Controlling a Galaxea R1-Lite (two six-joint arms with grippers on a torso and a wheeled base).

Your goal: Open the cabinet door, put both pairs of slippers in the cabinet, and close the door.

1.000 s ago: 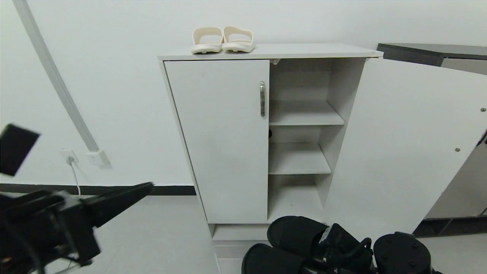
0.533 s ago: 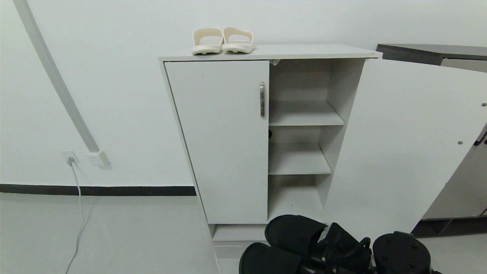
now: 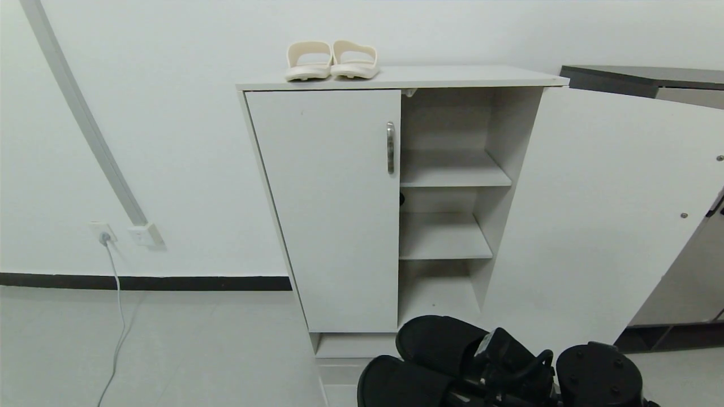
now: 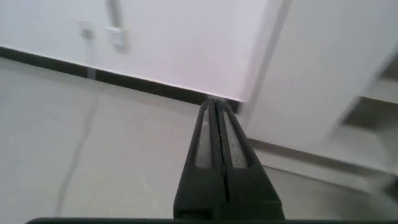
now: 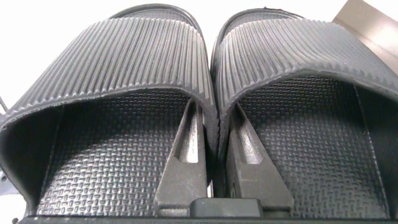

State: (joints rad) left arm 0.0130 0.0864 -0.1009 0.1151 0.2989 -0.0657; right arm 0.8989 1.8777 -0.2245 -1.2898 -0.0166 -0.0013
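Room: a white wall [image 3: 169, 141] over a grey floor [image 3: 198, 350], with a socket [image 3: 102, 230] and its cable [image 3: 116, 316] low on the wall.
Cabinet: a white cabinet [image 3: 464, 73] stands against the wall. Its left door [image 3: 334, 215] is closed and has a metal handle [image 3: 390, 147]. Its right door [image 3: 599, 215] is swung wide open, showing two shelves [image 3: 452, 169].
Cream slippers: a pair [image 3: 331, 59] sits side by side on the cabinet top, on its left half near the front edge.
Black slippers: a pair [image 3: 430, 356] lies side by side, low in front of the cabinet's open right half, soles facing down.
Right gripper: the right gripper [image 5: 216, 109] has one finger inside each black slipper [image 5: 143, 81], pinching their touching inner walls together.
Left gripper: the left gripper [image 4: 215, 106] has its fingers pressed flat together with nothing between them, above the floor, left of the cabinet.
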